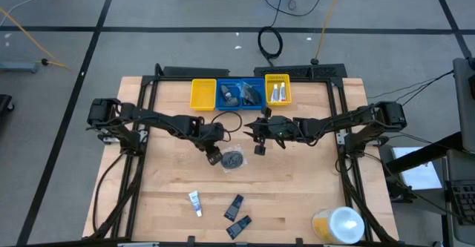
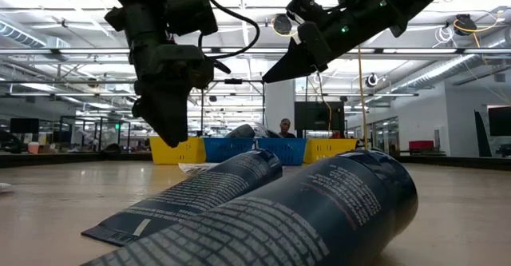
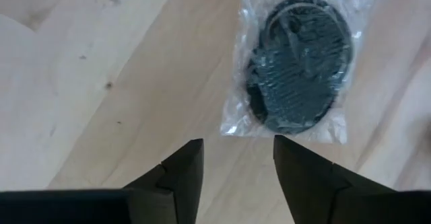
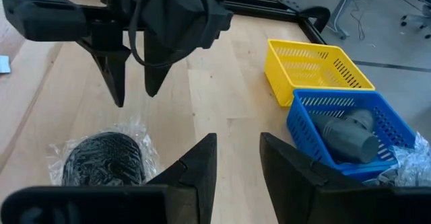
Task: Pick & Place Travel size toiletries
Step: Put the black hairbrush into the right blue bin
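A round black flat piece in a clear plastic bag (image 3: 296, 62) lies flat on the wooden table near its middle (image 1: 233, 160). My left gripper (image 3: 236, 153) stands open just beside the bag's edge, pointing steeply down, with nothing between its fingers (image 1: 214, 154). My right gripper (image 4: 237, 150) hovers open above the table to the right of the bag (image 1: 260, 139), holding nothing. A white tube (image 1: 194, 201) and two dark packets (image 1: 234, 205) (image 1: 238, 226) lie flat near the front edge.
Four bins stand in a row at the far edge: a yellow one (image 1: 202, 93), two blue ones (image 4: 350, 130) with dark items, and a yellow one (image 1: 277, 91) with white tubes. A large yellow container with a white lid (image 1: 338, 225) stands at the front right.
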`<state>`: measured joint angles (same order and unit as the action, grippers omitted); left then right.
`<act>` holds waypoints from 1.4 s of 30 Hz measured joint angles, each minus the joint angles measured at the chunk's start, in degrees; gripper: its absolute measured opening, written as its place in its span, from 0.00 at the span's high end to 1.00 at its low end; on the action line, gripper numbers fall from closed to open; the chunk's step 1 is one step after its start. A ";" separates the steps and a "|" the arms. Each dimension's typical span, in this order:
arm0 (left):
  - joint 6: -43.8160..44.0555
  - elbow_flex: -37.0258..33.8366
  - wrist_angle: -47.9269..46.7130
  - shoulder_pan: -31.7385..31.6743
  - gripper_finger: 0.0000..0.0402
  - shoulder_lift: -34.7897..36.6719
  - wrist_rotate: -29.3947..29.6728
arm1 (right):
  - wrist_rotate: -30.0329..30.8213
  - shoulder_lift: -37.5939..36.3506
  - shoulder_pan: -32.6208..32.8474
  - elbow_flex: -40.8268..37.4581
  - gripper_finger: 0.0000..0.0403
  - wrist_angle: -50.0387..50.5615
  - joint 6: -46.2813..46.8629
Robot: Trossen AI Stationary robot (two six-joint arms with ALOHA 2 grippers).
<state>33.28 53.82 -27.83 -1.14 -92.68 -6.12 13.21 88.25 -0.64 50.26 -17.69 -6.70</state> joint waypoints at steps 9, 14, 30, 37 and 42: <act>-1.47 0.00 1.96 -0.77 0.53 0.00 -3.24 | 0.00 0.00 0.00 0.00 0.74 0.02 0.00; -1.47 -0.05 2.29 -0.77 0.53 -1.32 -3.46 | -0.01 0.00 0.00 0.00 0.74 0.02 -0.02; -1.75 -0.09 4.53 -2.80 0.53 -6.07 -5.77 | -0.02 0.00 0.04 0.00 0.74 0.87 -0.02; -1.96 -0.09 5.81 -3.70 0.53 -7.77 -9.36 | -0.02 0.00 0.04 0.00 0.74 0.90 0.00; -2.78 -0.02 6.07 -4.12 0.53 -8.15 -10.95 | -0.02 0.00 0.04 0.00 0.74 0.92 -0.02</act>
<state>30.50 53.80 -21.76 -5.25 -100.84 -17.07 13.19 88.25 -0.60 50.26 -16.78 -6.72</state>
